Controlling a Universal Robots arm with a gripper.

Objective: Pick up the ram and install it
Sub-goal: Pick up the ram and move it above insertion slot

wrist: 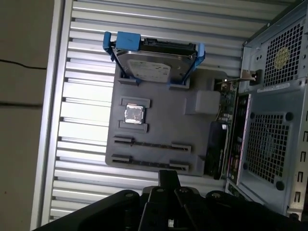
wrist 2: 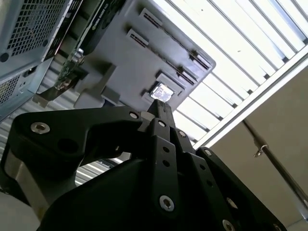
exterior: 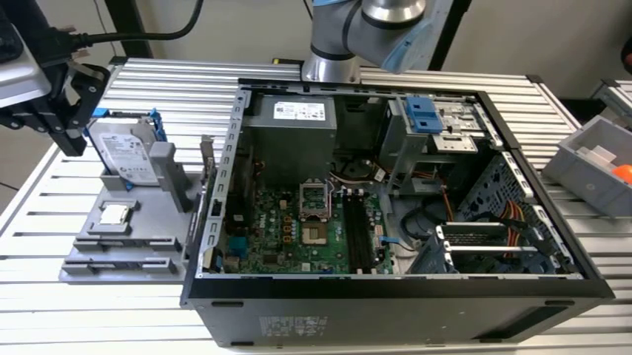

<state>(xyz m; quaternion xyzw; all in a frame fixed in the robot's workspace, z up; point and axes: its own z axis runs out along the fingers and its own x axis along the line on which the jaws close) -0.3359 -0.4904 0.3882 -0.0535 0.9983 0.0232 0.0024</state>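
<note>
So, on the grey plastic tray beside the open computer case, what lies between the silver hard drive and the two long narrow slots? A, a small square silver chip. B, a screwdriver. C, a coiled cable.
A: the small square silver chip sits on the grey plastic tray, between the silver hard drive and the long narrow slots.
</note>
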